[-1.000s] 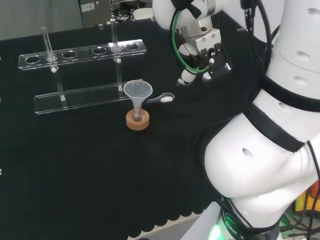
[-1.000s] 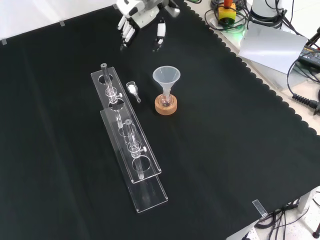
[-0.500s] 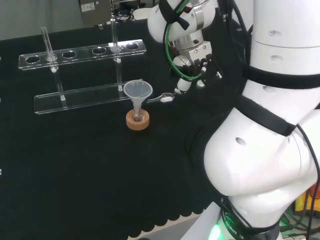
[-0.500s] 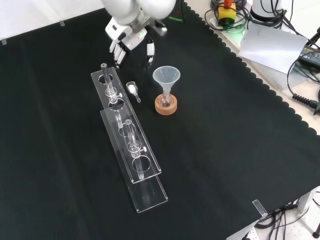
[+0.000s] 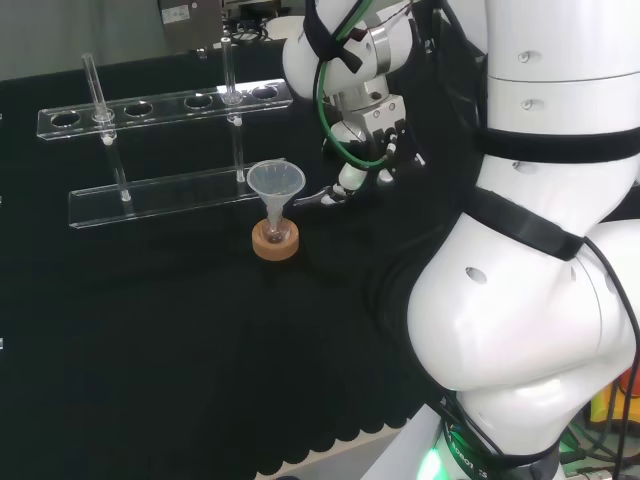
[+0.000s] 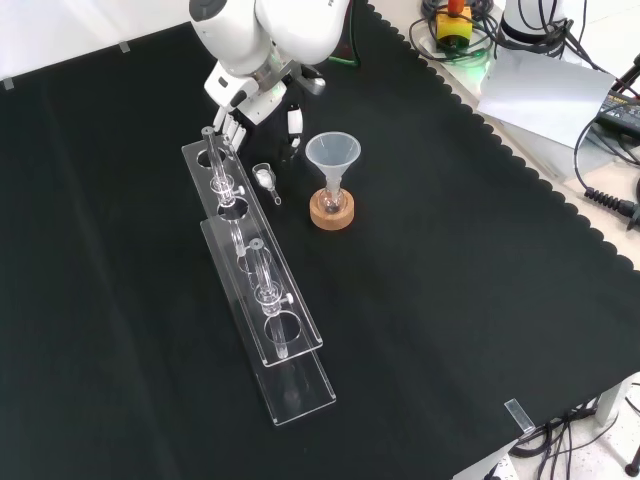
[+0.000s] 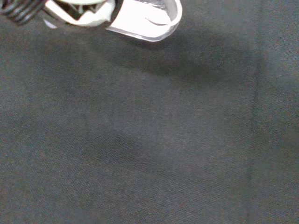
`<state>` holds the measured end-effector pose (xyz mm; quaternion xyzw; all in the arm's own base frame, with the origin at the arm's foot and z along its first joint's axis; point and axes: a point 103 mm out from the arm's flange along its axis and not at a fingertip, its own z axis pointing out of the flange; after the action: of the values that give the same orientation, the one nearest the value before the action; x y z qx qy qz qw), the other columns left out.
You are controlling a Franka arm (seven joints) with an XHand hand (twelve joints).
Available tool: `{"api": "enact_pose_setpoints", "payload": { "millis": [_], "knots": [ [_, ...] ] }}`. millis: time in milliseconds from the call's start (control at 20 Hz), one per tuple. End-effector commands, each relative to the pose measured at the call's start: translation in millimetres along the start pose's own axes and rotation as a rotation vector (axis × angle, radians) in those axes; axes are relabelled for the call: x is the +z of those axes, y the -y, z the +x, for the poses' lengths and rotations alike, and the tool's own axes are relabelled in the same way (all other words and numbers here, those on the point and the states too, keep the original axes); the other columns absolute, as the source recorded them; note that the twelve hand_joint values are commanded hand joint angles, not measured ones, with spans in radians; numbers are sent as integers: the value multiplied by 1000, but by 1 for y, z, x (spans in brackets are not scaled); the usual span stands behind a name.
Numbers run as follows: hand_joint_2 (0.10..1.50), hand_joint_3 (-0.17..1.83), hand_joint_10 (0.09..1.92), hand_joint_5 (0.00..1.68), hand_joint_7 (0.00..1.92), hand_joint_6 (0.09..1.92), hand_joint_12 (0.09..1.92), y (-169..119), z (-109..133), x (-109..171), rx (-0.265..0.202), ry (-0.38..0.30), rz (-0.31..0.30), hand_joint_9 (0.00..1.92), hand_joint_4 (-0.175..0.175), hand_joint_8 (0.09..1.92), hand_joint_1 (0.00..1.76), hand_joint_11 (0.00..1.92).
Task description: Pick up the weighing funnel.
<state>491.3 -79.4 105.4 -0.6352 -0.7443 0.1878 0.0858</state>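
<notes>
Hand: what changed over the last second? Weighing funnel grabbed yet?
The hand moved down the front view from the top edge to just short of the weighing funnel; in the head view it went left and lower. Its fingers are open and nothing is grasped. The weighing funnel lies on the cloth as before; the funnel and tube rack stayed put.

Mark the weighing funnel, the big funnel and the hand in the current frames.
weighing funnel (image 6: 264, 177), front view, on its scoop bowl.
funnel (image 6: 333, 154), front view, on the cone's wall.
hand (image 6: 294, 121), front view, on the thumb.
</notes>
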Motion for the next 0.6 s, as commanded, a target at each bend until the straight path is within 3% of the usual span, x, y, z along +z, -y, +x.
{"api": "enact_pose_setpoints", "payload": {
  "millis": [50, 600],
  "knots": [
    [662, 541, 537, 594, 573, 107, 1289, -5, 4, 5, -6, -10, -9, 753, -49, 723, 862, 497],
    [656, 555, 535, 614, 612, 131, 1285, -9, 5, 17, -8, -22, 8, 781, -51, 726, 865, 505]
  ]
}}
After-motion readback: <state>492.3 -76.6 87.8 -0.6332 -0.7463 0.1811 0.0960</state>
